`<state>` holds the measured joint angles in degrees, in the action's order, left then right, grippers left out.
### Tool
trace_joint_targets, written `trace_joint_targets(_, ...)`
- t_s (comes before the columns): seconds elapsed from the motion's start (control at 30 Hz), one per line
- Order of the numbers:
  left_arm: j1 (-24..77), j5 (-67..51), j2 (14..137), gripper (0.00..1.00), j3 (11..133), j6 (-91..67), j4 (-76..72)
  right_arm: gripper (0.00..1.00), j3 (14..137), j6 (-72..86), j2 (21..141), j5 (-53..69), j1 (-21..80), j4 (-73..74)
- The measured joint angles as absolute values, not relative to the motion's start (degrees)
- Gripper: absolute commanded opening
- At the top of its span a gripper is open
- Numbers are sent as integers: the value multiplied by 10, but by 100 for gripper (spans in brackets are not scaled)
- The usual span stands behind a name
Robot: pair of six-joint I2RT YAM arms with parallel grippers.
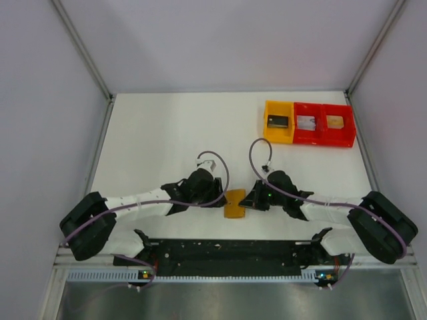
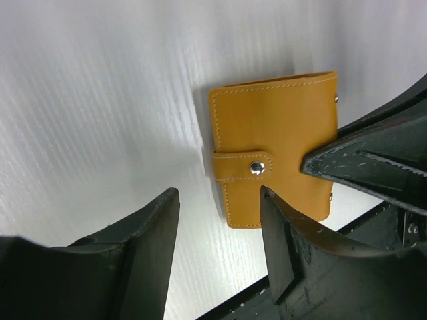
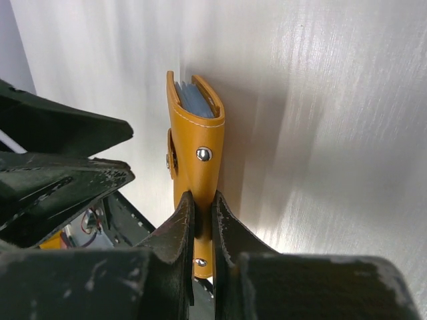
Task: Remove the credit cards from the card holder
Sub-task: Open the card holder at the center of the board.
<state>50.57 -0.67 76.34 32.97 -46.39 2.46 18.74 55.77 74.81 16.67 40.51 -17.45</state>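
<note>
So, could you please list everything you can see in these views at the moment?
card holder: one, tan-orange, strap snapped shut, near middle of the table, between the two grippers.
credit cards: number cannot be told, pale blue, edges showing inside the card holder's end.
yellow tray: one, yellow, far right of the table, holding a black rectangle.
red trays: two, red, side by side right of the yellow tray, holding a silver rectangle and a tan rectangle.
table: one, white, under everything.
left gripper: one, black, open, beside the card holder, holding nothing.
right gripper: one, black, shut on the card holder's edge.
</note>
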Motion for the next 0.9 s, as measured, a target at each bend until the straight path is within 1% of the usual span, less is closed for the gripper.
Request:
trace_joint_targets(0.17,533,39,769,54,388,-448,68,0,209,546,734,136,422,-121)
trace_joint_targets(0.37,552,57,824,52,431,-441,78,0,223,540,731,117,433,-93)
trace_joint_targets(0.53,558,56,863,51,436,-437,82,0,226,537,726,111,434,-82)
trace_joint_targets(0.9,569,53,878,52,439,-437,76,0,229,529,724,103,435,-69)
